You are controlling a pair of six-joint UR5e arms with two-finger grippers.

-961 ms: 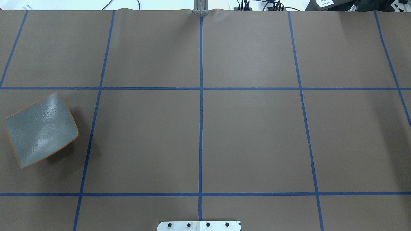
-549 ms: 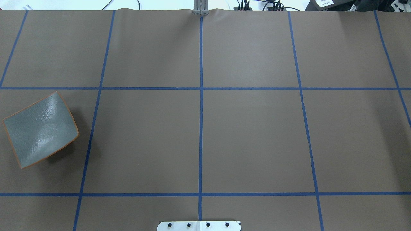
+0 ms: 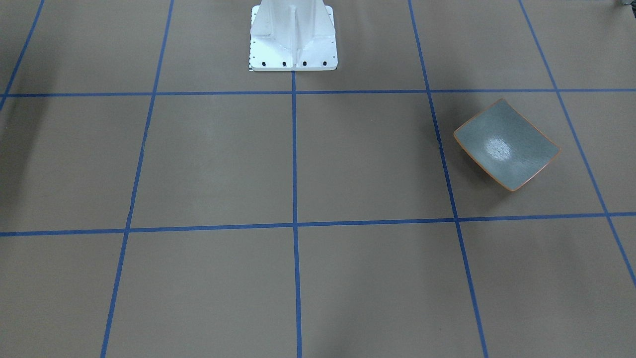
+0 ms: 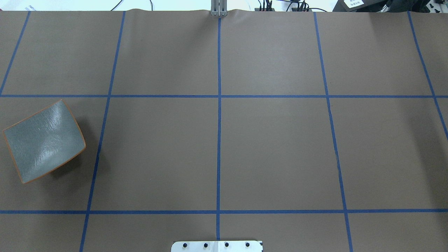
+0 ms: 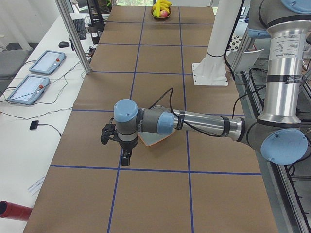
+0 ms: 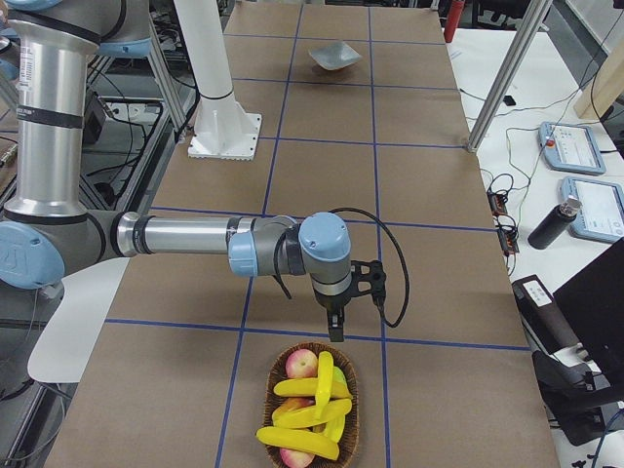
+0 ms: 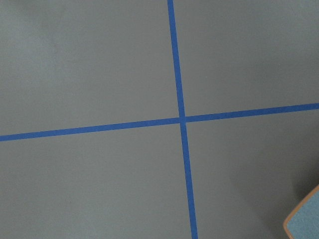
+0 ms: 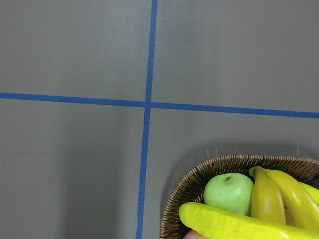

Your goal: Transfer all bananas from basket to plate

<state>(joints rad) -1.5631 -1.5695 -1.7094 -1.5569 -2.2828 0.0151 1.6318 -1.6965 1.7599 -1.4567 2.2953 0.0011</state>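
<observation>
Several yellow bananas (image 6: 310, 414) lie in a wicker basket (image 6: 276, 375) at the table's right end. They also show in the right wrist view (image 8: 271, 199) and far off in the exterior left view (image 5: 161, 7). The grey-green plate (image 4: 43, 141) sits bare at the table's left end, and it also shows in the front-facing view (image 3: 507, 144). My right gripper (image 6: 334, 330) points down just short of the basket's rim. My left gripper (image 5: 125, 158) points down beside the plate (image 5: 154, 140). I cannot tell whether either gripper is open or shut.
A green apple (image 8: 228, 193) and a red apple (image 6: 302, 364) share the basket. The white robot base (image 3: 293, 35) stands at mid-table on the robot's side. Blue tape lines grid the brown table (image 4: 273, 147). Tablets (image 5: 46, 62) lie on a side bench.
</observation>
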